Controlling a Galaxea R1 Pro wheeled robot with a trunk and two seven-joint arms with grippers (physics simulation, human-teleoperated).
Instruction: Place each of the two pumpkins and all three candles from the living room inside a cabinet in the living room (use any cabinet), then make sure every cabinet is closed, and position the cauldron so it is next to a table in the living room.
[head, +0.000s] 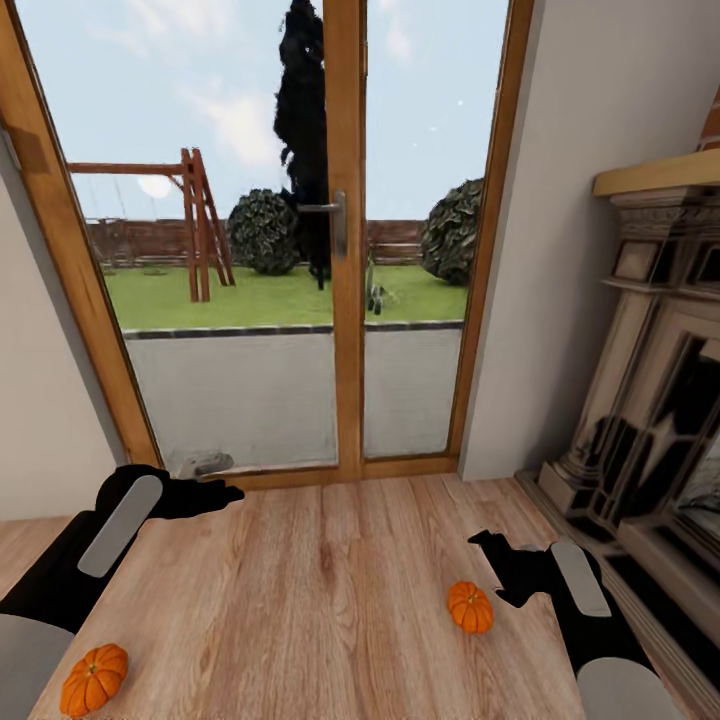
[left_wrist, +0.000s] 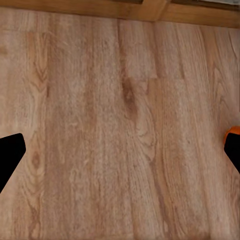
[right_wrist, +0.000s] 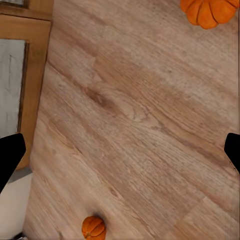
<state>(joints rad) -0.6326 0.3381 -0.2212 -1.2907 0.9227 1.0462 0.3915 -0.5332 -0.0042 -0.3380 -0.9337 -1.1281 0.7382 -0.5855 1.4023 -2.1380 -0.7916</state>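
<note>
A glazed wooden door (head: 345, 240) is faced; a dark fireplace (head: 650, 400) stands to its right. Two ribbed orange pumpkins lie on the plank floor (head: 330, 590) before the door: one (head: 470, 606) just beside the right gripper (head: 497, 570), the other (head: 94, 678) near the left arm. Both the left gripper (head: 215, 492) and the right are seen with jaws spread, empty.

glass doors (head: 250, 300), fireplace (head: 650, 400), wood floor (head: 330, 600)

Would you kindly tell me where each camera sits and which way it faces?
Head: atop the robot, facing forward and down at the glass door and floor; both arms show.
Left wrist: by the left tool, facing floorboards; fingertips show.
Right wrist: by the right tool, facing floor; fingertips show.
Shared: head and right wrist both see two pumpkins.
</note>
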